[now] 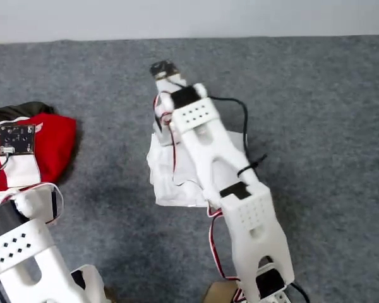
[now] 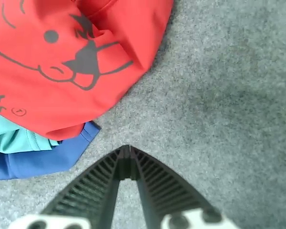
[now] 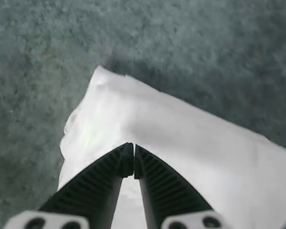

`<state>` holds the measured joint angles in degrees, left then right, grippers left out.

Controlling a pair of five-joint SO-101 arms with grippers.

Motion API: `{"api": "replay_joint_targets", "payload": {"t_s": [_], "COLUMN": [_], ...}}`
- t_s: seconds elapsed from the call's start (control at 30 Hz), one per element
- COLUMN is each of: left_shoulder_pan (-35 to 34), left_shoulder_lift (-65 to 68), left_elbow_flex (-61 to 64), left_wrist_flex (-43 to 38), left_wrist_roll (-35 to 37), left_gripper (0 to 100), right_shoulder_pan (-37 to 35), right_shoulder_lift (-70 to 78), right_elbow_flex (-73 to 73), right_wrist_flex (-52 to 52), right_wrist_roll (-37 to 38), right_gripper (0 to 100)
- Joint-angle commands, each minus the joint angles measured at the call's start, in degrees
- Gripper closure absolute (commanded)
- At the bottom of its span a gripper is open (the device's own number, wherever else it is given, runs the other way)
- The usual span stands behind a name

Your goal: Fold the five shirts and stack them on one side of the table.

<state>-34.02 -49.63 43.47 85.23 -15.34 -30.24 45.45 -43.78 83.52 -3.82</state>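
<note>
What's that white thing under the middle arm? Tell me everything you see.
A white shirt, plain soft cloth, folded into a rough rectangle with slightly rumpled edges. It lies flat on the grey table near the middle. The right gripper, shut, sits over it; whether it touches the cloth is unclear.

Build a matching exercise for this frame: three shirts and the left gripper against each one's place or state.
1 red shirt
2 blue shirt
3 white shirt
4 left gripper

A lying alone, away from the other shirts
B shut, above bare table
C topmost of the stacked shirts
D under the red one, edge showing

Pairs: 1-C, 2-D, 3-A, 4-B
</note>
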Motion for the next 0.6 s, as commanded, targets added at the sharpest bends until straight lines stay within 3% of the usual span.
{"api": "replay_joint_targets", "payload": {"t_s": [0.0, 0.23, 0.57], "left_shoulder_pan": [0.1, 0.1, 0.1], "left_shoulder_lift": [-0.9, -0.9, -0.9], "left_elbow_flex": [-0.2, -0.1, -0.1], "left_wrist_flex": [-0.8, -0.8, -1.1], "left_wrist_roll": [-0.5, -0.5, -0.5], "left_gripper": [100, 100, 100], "right_shoulder_pan": [-0.2, 0.5, -0.9], "right_shoulder_lift": [3.0, 7.0, 7.0], "right_elbow_flex": [-3.0, -4.8, -24.0], "right_wrist_flex": [-6.4, -12.7, 7.0], "right_wrist_roll": [1.8, 4.0, 3.9], "right_gripper": [98.8, 98.8, 98.8]}}
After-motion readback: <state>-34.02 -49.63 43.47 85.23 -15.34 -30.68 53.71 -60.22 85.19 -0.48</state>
